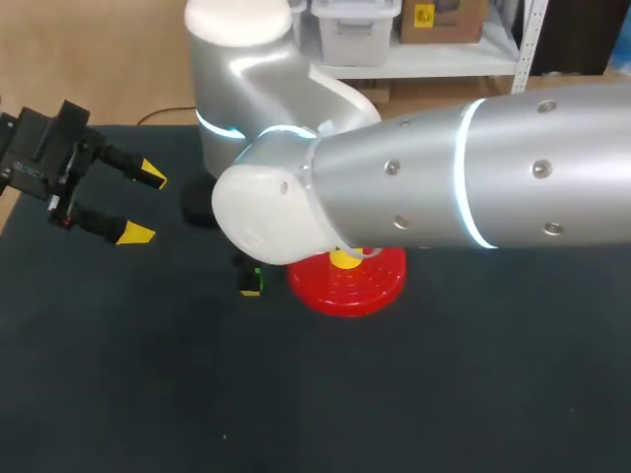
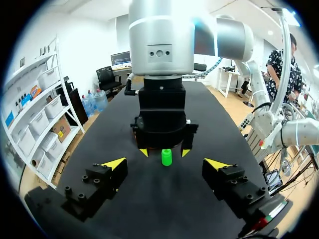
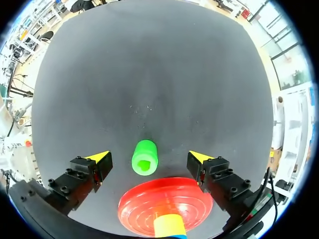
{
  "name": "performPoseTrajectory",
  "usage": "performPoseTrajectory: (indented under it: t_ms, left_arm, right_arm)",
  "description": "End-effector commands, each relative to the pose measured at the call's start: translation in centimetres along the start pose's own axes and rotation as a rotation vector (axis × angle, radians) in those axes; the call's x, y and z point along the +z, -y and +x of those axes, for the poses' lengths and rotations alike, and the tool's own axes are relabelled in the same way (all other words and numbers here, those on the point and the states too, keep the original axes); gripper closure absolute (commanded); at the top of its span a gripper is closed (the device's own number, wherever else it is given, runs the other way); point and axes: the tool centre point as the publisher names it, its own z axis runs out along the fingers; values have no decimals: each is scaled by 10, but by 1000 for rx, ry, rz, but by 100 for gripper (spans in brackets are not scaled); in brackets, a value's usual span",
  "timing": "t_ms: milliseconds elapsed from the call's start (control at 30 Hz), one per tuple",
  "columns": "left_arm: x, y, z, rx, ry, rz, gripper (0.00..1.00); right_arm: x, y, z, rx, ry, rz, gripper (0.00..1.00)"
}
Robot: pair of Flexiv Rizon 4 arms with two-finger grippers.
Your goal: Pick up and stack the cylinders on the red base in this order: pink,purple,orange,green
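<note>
Right wrist view: green cylinder [image 3: 144, 157] upright, axis vertical; right gripper [image 3: 149, 157] spread wide astride it, no contact. Left gripper [image 2: 166, 164] spread wide, empty.

My head camera looks down from above and behind onto the table [image 1: 118, 394], my right arm [image 1: 473, 177] close under it. My left wrist camera faces low across the table; my right looks straight down, near. Both wrists share the green cylinder [image 3: 144, 157].

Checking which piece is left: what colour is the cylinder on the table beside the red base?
The cylinder is green, clearest in the right wrist view.
</note>
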Motion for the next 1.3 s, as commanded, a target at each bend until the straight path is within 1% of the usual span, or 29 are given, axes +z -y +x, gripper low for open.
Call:
performPoseTrajectory:
  t_ms: [33, 333, 367, 400, 433, 467, 1167, 1300]
  left_arm:
    - [0, -1, 1, 1, 0, 1, 0]
    - [0, -1, 1, 1, 0, 1, 0]
    - [0, -1, 1, 1, 0, 1, 0]
    - [0, -1, 1, 1, 0, 1, 0]
    - [0, -1, 1, 1, 0, 1, 0]
    - [0, -1, 1, 1, 0, 1, 0]
    - [0, -1, 1, 1, 0, 1, 0]
    - [0, -1, 1, 1, 0, 1, 0]
  right_arm:
    - [0, -1, 1, -2, 0, 1, 0]
    - [1, -5, -1, -11, -5, 3, 0]
    - [1, -6, -1, -12, -6, 2, 26]
    - [1, -6, -1, -12, -5, 2, 59]
    - [1, -6, -1, -12, -6, 3, 85]
    - [1, -6, -1, -12, -6, 2, 100]
    - [3, -6, 2, -4, -20, -6, 100]
    - [-5, -4, 3, 0, -8, 2, 100]
